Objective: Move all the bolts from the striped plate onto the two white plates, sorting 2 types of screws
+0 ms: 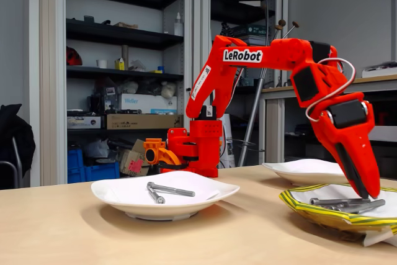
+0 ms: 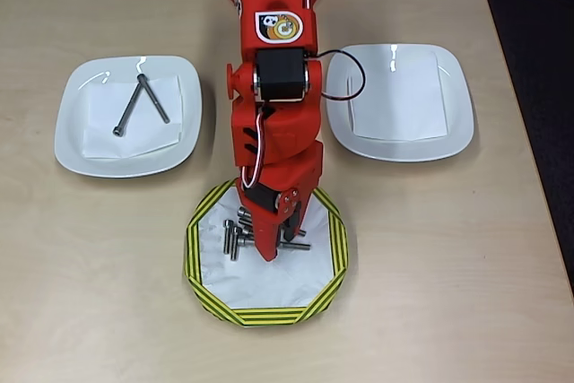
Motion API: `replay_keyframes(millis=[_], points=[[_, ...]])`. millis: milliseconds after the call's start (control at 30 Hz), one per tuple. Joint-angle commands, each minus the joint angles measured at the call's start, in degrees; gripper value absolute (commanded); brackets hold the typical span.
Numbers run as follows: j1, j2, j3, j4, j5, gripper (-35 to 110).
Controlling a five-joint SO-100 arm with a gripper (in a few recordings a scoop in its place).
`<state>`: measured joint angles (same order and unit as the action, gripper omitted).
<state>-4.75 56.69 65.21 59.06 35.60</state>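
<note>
The striped plate [image 2: 202,280] [image 1: 294,203] lies in front of the red arm and holds several grey bolts [image 2: 235,238] [image 1: 340,202] in a loose pile. My gripper [image 2: 267,254] [image 1: 371,194] points steeply down into that pile, with its tip touching the bolts. Its fingers are still slightly apart and closing, and I cannot see whether a bolt is clamped between them. A bolt end [image 2: 297,246] pokes out to the right of the tip in the overhead view. The left white plate [image 2: 76,141] [image 1: 111,193] carries two long bolts [image 2: 134,105] [image 1: 170,190] crossed in a V. The right white plate [image 2: 457,123] [image 1: 298,169] holds only a paper sheet.
The arm's base [image 1: 195,147] stands at the table's far edge between the two white plates. Bare tabletop [image 2: 430,266] surrounds the striped plate on both sides. Behind the table in the fixed view are shelves [image 1: 118,79] with boxes.
</note>
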Motion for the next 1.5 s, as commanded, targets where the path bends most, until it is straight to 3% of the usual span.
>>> replay_keyframes(millis=[0,400,567,867,1200,1467], points=[[-0.3,0.3,-1.7,0.9,0.6,11],[1.1,-7.7,-12.8,7.0,1.8,8],[2.2,-11.7,-19.2,9.8,2.8,0],[3.1,-19.8,-40.4,24.6,1.4,0],[4.7,-16.9,-41.3,25.8,-2.8,0],[8.6,-4.7,-31.8,26.5,-6.7,0]])
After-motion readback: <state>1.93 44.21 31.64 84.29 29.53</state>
